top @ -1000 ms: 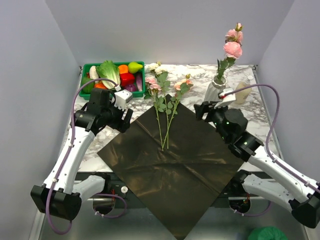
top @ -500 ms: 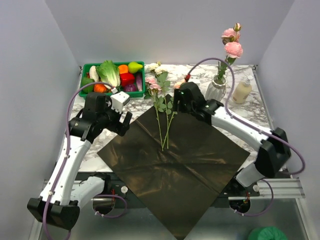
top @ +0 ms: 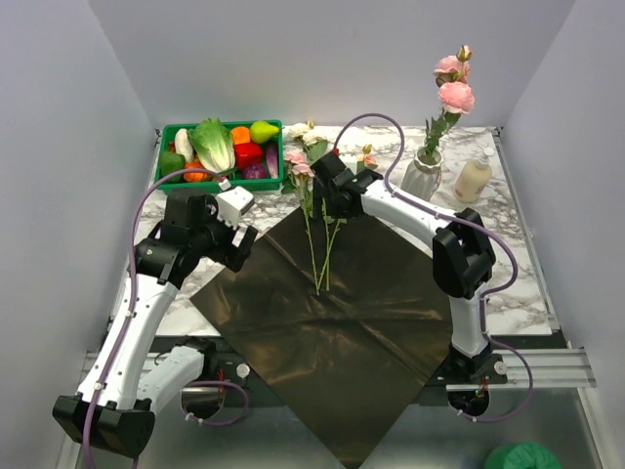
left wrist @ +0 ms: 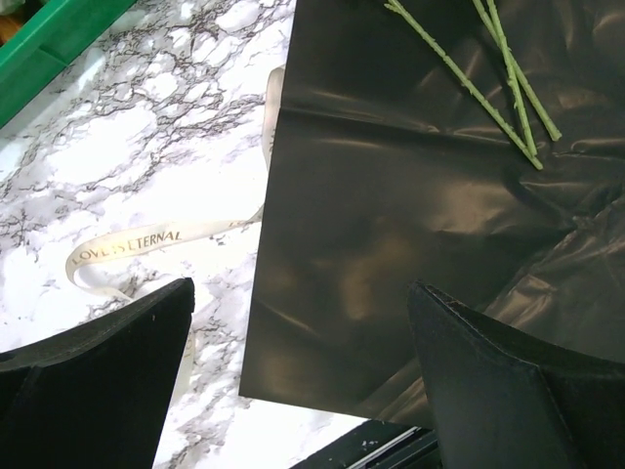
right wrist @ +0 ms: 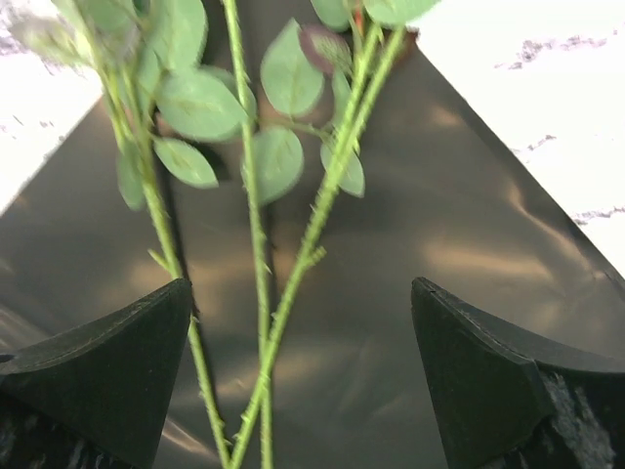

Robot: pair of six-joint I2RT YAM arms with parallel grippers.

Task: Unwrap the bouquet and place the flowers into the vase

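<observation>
The bouquet's dark paper [top: 332, 313] lies flat as a diamond, unwrapped. Three flowers [top: 314, 186] rest on its far corner, their thin green stems [top: 320, 259] pointing toward me. The white ribbed vase [top: 423, 178] stands at the back right and holds pink roses [top: 454, 93]. My right gripper [top: 330, 191] hovers open above the lying flowers; in the right wrist view the stems [right wrist: 312, 234] run between its spread fingers [right wrist: 107, 371] without being pinched. My left gripper [top: 237, 244] is open over the paper's left edge [left wrist: 283, 293], empty. The cream ribbon [left wrist: 127, 242] lies loose on the marble.
A green crate [top: 166, 132] of toy vegetables sits at the back left, next to the flower heads. A small cream bottle [top: 473, 179] stands right of the vase. The paper's near corner hangs past the table's front edge.
My right arm swung left from beside the vase to above the lying flowers, and its jaws spread wider. The left gripper opened a little more and barely shifted.
</observation>
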